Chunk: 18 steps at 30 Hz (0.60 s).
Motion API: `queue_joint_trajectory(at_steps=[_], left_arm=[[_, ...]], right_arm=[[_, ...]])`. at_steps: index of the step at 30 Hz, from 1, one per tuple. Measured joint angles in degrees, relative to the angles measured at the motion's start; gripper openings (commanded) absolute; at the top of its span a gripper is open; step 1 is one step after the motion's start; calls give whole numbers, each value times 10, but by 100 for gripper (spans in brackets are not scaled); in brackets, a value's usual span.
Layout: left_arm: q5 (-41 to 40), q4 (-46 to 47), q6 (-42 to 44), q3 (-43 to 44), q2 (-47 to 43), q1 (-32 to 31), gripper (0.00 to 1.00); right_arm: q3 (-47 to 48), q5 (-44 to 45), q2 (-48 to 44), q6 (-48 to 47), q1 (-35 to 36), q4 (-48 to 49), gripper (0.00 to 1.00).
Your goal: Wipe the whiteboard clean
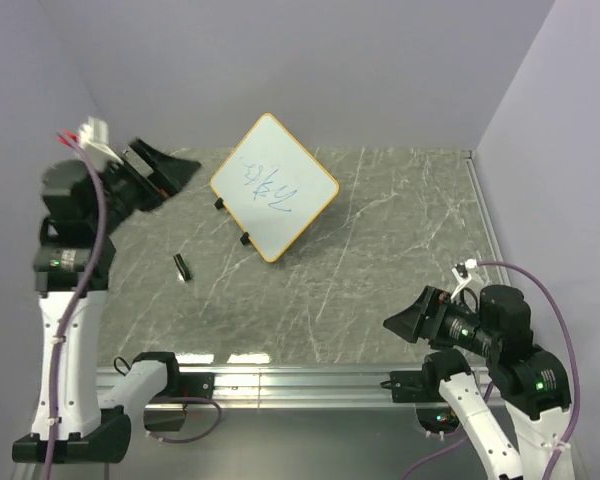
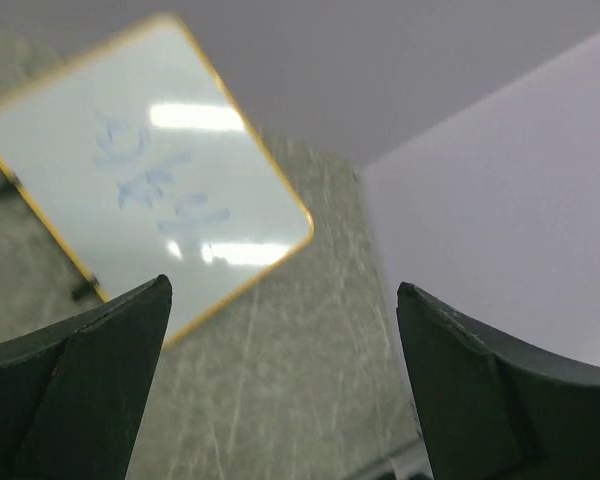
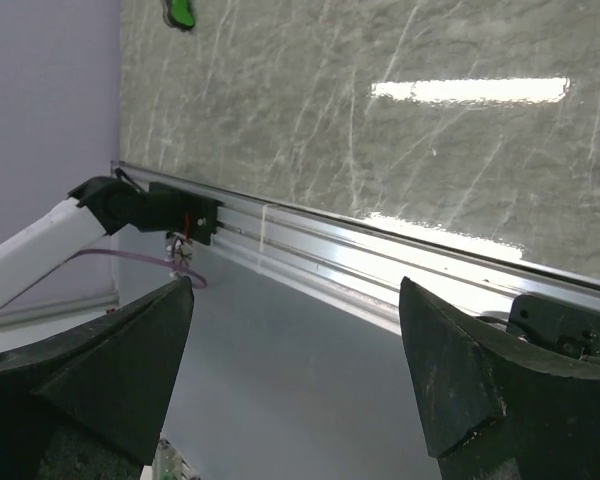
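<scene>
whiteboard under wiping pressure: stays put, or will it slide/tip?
Probably stiff: the whiteboard is a flat, rimmed panel with no visible sag. Likely to slide or tip when pressed, since it seems to rest only on small black feet along one edge, on a smooth table. Its face shows glare in the left wrist view, so it is probably slick.

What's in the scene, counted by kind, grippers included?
whiteboard, blue scribbles on its face: 1
eraser block, lying on the table: 1
grippers: 2, the left gripper and the right gripper, both open and holding nothing
Total: 4
</scene>
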Motion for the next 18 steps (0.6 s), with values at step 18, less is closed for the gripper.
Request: queue_joint_trajectory(at_steps=[18], left_arm=[[-294,-71,13,-174,170,-53,94]], right_arm=[[4,82,162,32,1,126,86]])
